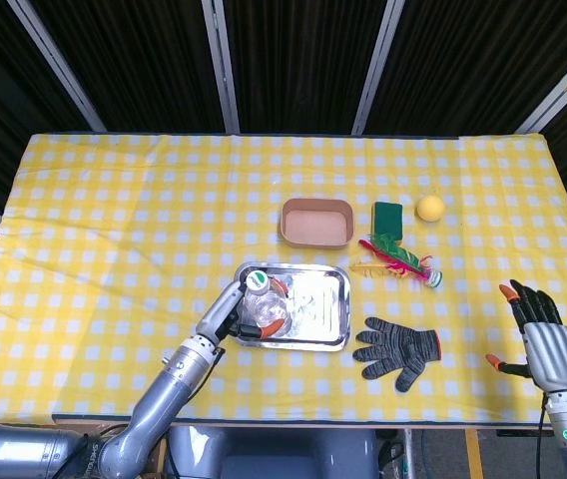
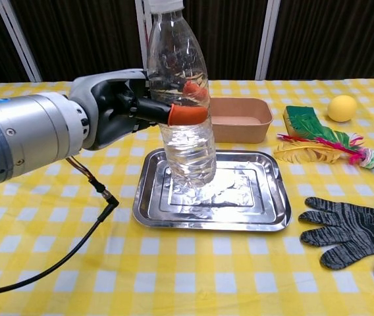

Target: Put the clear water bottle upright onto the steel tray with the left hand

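The clear water bottle is held upright over the left part of the steel tray, its base well above the tray floor. My left hand grips it around the middle, one orange fingertip across its front, another behind it. From above, the bottle's white cap shows at the tray's left end, with the left hand beside it. My right hand hovers open at the table's right front, far from the tray, holding nothing.
A grey knit glove lies right of the tray. Behind the tray sit a brown paper box, a green sponge, a yellow ball and a feathered shuttlecock. Yellow checked cloth covers the table.
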Action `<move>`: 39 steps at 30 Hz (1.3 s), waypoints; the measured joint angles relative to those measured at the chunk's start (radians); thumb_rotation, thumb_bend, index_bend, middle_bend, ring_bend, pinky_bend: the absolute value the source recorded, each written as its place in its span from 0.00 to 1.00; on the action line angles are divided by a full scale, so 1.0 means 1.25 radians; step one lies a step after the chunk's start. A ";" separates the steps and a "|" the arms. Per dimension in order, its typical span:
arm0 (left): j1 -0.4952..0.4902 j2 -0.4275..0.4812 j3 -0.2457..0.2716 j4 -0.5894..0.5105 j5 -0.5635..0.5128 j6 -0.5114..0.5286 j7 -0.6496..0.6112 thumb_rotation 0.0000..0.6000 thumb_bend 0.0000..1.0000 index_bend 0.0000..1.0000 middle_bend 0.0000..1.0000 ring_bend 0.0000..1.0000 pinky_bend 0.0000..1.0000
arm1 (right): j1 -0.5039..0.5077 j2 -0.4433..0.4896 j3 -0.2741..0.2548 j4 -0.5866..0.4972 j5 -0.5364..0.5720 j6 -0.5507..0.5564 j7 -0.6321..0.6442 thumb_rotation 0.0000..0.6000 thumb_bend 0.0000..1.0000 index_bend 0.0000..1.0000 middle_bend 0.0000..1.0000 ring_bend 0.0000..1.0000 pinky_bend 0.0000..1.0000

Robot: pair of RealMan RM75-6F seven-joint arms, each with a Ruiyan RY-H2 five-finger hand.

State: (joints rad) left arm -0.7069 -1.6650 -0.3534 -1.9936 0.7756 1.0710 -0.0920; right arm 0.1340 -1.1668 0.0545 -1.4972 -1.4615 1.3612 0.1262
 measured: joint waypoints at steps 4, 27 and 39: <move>0.036 0.067 0.010 -0.041 0.025 0.020 -0.002 1.00 0.43 0.49 0.44 0.00 0.00 | -0.003 0.004 -0.003 -0.006 -0.008 0.008 0.004 1.00 0.05 0.05 0.00 0.00 0.00; 0.283 0.465 0.075 -0.031 0.321 -0.029 -0.441 1.00 0.43 0.49 0.44 0.00 0.00 | 0.000 0.001 -0.004 -0.021 -0.004 -0.002 -0.010 1.00 0.05 0.05 0.00 0.00 0.00; 0.064 0.155 0.009 0.067 0.071 -0.027 -0.112 1.00 0.43 0.50 0.45 0.00 0.00 | -0.001 0.008 0.003 -0.006 0.005 -0.003 0.023 1.00 0.05 0.05 0.00 0.00 0.00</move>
State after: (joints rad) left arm -0.6272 -1.4707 -0.3427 -1.9097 0.8638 1.0374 -0.2326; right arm 0.1330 -1.1568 0.0585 -1.5048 -1.4549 1.3579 0.1547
